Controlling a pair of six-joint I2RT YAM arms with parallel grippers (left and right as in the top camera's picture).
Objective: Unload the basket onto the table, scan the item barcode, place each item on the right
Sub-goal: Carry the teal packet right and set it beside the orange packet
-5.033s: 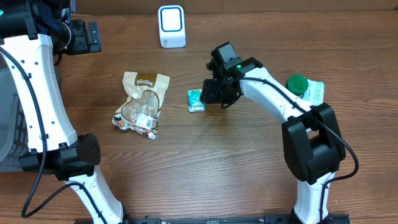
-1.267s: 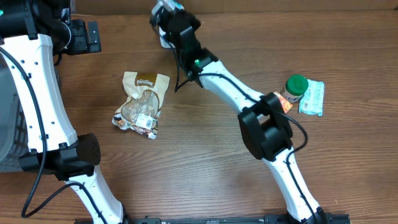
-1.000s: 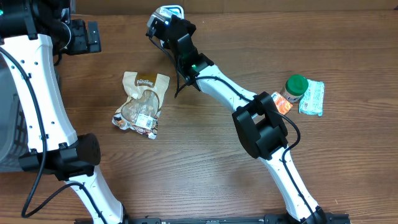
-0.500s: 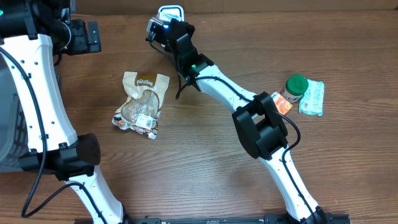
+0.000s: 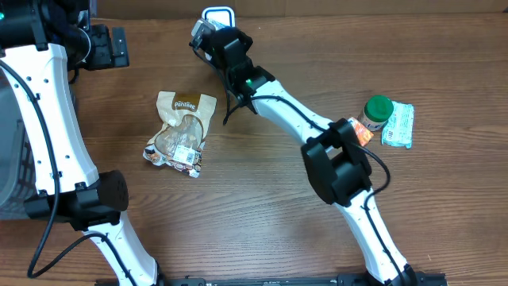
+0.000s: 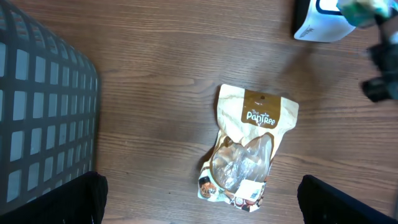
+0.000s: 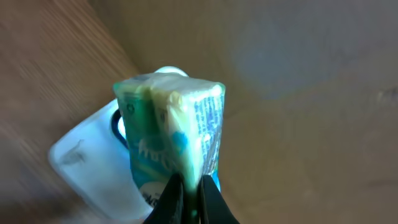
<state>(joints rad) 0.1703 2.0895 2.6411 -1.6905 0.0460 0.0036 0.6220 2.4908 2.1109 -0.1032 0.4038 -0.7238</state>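
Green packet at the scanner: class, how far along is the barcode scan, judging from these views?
Done: the green packet is off the table, pinched in the shut right gripper. In hand: it is held up in front of the white scanner. Left: no view shows whether the barcode has read. The snack pouch, green-lidded jar and second packet lie on the table, probably waiting.

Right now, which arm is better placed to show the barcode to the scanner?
Right. The right claw is shut on the green packet, close by the white scanner. The left claw is open, empty and off to the side.
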